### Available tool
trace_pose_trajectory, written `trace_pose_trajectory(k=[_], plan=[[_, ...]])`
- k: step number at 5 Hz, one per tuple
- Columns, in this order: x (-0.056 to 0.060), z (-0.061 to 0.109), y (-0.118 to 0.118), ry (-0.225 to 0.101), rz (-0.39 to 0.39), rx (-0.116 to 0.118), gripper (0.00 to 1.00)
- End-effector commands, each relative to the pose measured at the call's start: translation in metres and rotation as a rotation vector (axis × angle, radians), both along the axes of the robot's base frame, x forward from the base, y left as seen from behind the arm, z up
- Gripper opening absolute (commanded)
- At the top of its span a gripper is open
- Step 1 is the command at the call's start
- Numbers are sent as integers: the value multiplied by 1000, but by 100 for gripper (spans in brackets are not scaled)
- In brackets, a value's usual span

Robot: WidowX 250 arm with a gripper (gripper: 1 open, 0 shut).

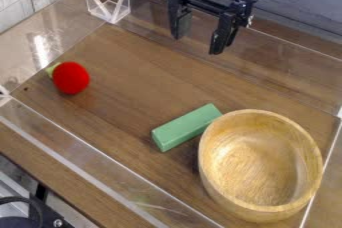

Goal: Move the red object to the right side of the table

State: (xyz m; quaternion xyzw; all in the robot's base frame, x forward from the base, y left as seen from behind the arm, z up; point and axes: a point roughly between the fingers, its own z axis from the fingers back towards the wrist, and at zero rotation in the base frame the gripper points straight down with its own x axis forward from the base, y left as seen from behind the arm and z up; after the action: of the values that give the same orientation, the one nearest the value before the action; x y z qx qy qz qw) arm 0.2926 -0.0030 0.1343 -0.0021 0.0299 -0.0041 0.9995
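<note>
The red object, a small bright red ball with a bit of green at its side, lies on the left part of the dark wood-grain table. My gripper hangs at the back centre, pointing down, well away from the ball toward the upper right of it. Its two black fingers stand apart with nothing between them, so it is open.
A green rectangular block lies near the middle front. A round light wooden bowl fills the front right corner. Low clear acrylic walls edge the tabletop, with a folded clear piece at the back left.
</note>
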Motion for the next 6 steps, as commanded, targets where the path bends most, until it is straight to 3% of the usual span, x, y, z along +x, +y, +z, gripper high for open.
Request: trace_pose_trajectory(k=[1, 2, 3, 4, 6], plan=[[-7, 4, 9, 32, -72, 3, 100], [-19, 0, 6, 64, -186, 5, 100], [-39, 2, 26, 69, -395, 19, 100], [-56, -6, 56, 63, -552, 44, 100], [-78, -33, 107, 65, -788, 92, 100]])
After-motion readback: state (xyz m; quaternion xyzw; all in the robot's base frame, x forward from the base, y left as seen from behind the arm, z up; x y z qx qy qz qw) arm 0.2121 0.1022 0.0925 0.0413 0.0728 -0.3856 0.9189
